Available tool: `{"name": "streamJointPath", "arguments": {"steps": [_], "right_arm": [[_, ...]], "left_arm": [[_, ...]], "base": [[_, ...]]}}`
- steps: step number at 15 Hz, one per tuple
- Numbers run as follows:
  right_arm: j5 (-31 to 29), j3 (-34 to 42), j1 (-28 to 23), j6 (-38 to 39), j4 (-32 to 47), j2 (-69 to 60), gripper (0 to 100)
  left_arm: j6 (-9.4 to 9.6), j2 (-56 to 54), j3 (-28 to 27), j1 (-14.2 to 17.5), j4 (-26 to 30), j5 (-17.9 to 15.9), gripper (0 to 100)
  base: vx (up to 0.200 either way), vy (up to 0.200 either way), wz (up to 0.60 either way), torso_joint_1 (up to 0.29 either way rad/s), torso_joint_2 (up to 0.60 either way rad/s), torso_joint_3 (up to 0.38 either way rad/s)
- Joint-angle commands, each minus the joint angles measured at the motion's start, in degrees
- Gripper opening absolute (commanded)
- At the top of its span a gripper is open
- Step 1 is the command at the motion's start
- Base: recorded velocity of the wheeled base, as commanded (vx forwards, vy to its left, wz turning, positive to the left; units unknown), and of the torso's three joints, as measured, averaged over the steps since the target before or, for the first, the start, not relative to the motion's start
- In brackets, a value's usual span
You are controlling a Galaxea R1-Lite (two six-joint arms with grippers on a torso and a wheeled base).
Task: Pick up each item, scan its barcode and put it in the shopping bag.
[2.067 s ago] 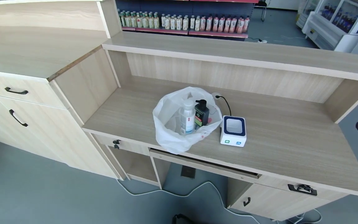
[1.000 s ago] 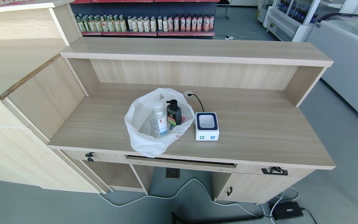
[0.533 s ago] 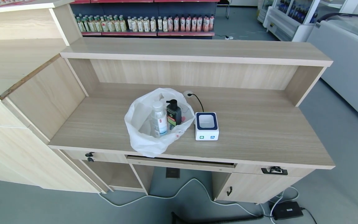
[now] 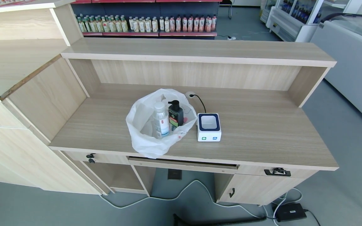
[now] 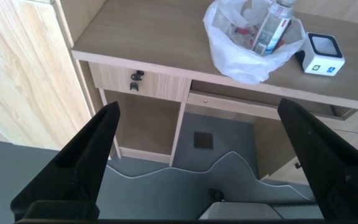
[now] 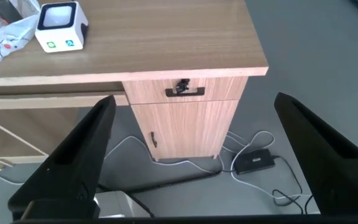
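A white shopping bag (image 4: 143, 141) stands open on the wooden counter (image 4: 262, 131). Inside it a clear bottle (image 4: 161, 121) and a black pump bottle (image 4: 176, 114) stand upright. A white barcode scanner (image 4: 209, 127) with a dark-rimmed window sits just right of the bag, its cable running back. My left gripper (image 5: 199, 107) hangs open and holds nothing, high in front of the counter, with the bag (image 5: 247, 53) and scanner (image 5: 324, 54) beyond it. My right gripper (image 6: 194, 101) is open too, before the counter's right end, the scanner (image 6: 59, 26) ahead.
A raised shelf (image 4: 196, 50) runs along the counter's back, and a taller cabinet (image 4: 17, 78) adjoins on the left. Drawers with dark handles (image 4: 277, 172) sit under the counter. Cables and a power brick (image 4: 289, 212) lie on the grey floor. Store shelves and freezers stand behind.
The head camera swung between the earliest frame and one second ago, bringing the counter to centre. Bag, bottles and scanner have kept their places since then.
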Motion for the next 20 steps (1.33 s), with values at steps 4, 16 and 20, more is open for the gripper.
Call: {"name": "streamJointPath", "arguments": {"steps": [4,16,20], "right_arm": [[0.1,-0.1,0.1,2.8,3.7,-0.6,100],[-0.1,-0.3,0.1,4.7,4.0,-0.6,100],[-0.1,-0.3,0.1,4.3,4.0,-0.6,100]], "left_arm": [[-0.02,0.0,0.0,0.0,0.0,0.0,100],[-0.02,0.0,0.0,0.0,0.0,0.0,100],[-0.02,0.0,0.0,0.0,0.0,0.0,100]], "base": [[0.0,0.0,0.0,0.0,0.0,0.0],[0.0,0.0,0.0,0.0,0.0,0.0],[0.0,0.0,0.0,0.0,0.0,0.0]]}}
